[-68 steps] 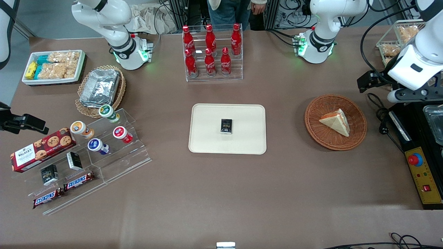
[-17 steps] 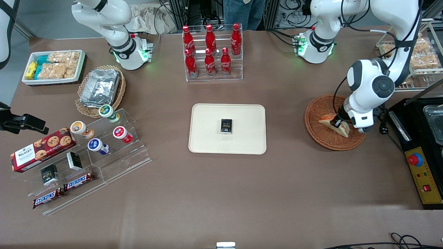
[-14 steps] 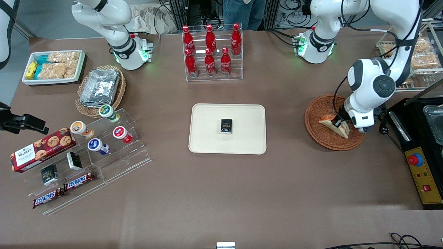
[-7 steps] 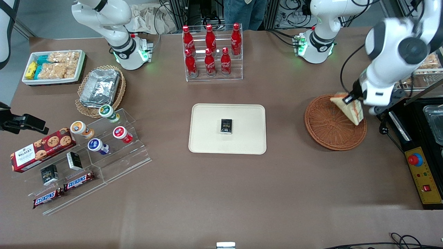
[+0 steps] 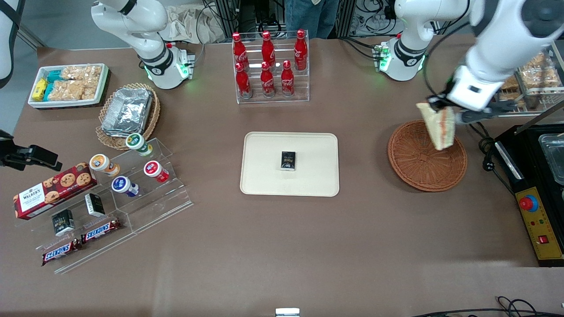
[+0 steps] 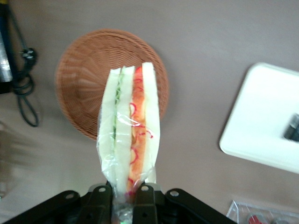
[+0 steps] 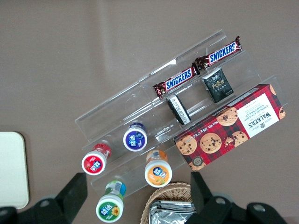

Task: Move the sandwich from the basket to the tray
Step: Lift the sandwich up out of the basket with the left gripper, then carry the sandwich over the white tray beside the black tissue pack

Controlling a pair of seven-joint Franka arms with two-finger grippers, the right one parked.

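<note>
One sandwich (image 5: 437,124), film-wrapped, hangs above the empty basket (image 5: 426,156), well apart from the tray (image 5: 264,176); the gripper (image 6: 128,198) pinches its narrow end. Likely light and soft: firm squeezing would crush it.

Robot lab set up as a mock snack shop.

White arm bases (image 5: 165,66) bolt onto a brown worktop (image 5: 282,237) with an emergency-stop box (image 5: 539,229), loose cables (image 5: 511,304), tiered cola bottles (image 5: 269,61) and clear racks of snack bars (image 5: 101,231).
</note>
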